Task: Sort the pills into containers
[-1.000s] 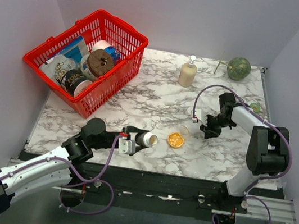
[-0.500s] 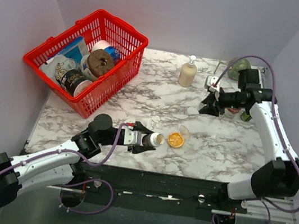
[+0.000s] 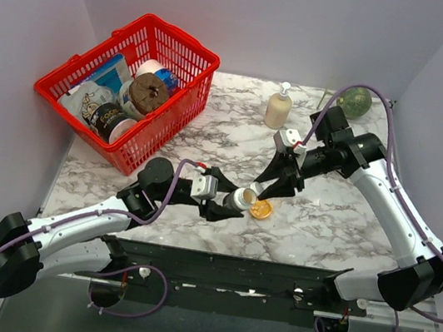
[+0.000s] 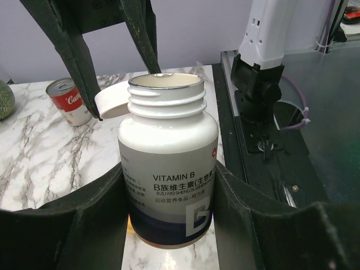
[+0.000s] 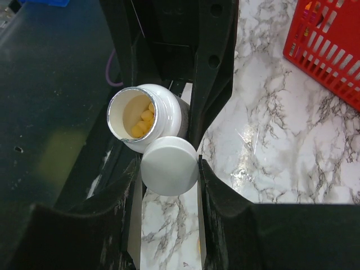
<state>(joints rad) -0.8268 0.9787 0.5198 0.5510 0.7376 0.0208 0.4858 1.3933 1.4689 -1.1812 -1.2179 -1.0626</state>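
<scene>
My left gripper is shut on the white pill bottle, a vitamin B bottle with a dark label band. The bottle has no cap on, and its mouth faces my right gripper. Several yellow-orange pills lie inside it. My right gripper is shut on the white cap, just beside the bottle's mouth. More orange pills sit in a shallow round dish on the marble, directly below the two grippers.
A red basket full of groceries stands at the back left. A beige pump bottle and a green melon stand along the back edge. A red-labelled can stands on the marble beyond the bottle.
My right arm rose from the table and swung left to the centre, bringing the cap to the bottle's mouth. My left arm carried the bottle rightward toward the dish.
</scene>
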